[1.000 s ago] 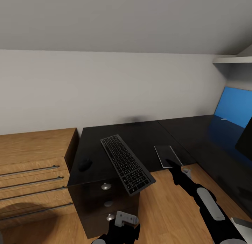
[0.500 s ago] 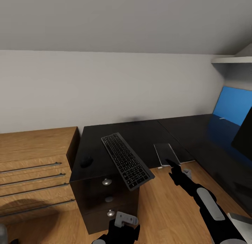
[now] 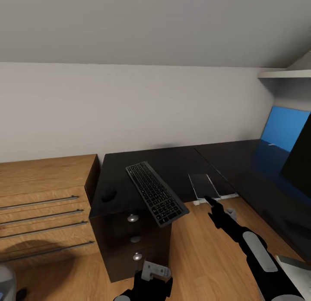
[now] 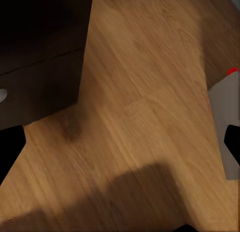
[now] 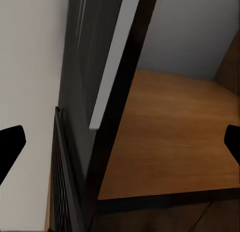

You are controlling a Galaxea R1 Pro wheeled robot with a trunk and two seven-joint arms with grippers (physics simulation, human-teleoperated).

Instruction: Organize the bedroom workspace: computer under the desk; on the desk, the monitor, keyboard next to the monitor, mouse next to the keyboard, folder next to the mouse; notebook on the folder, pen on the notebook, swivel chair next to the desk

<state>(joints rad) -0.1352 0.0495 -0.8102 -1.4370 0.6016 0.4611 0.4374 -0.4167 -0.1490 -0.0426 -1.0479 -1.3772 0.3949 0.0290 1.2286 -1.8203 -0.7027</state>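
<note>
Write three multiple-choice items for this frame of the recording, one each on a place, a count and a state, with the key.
1. Where does the small dark grey mouse lie?
A. on the wooden floor
B. on the glossy black desk, left of the keyboard
C. on the light-wood cabinet

2. How many round silver knobs show on the desk's dark drawer unit?
A. one
B. five
C. three

3. How does the slim black-keyed keyboard lie?
A. slantwise, its near end past the desk's front edge
B. upright against the wall
C. flat on the floor

Key: 1 B, the mouse sits on the black top near the cabinet side. 2 C, three knobs stand in a column. 3 A, its near corner overhangs the drawers.
</note>
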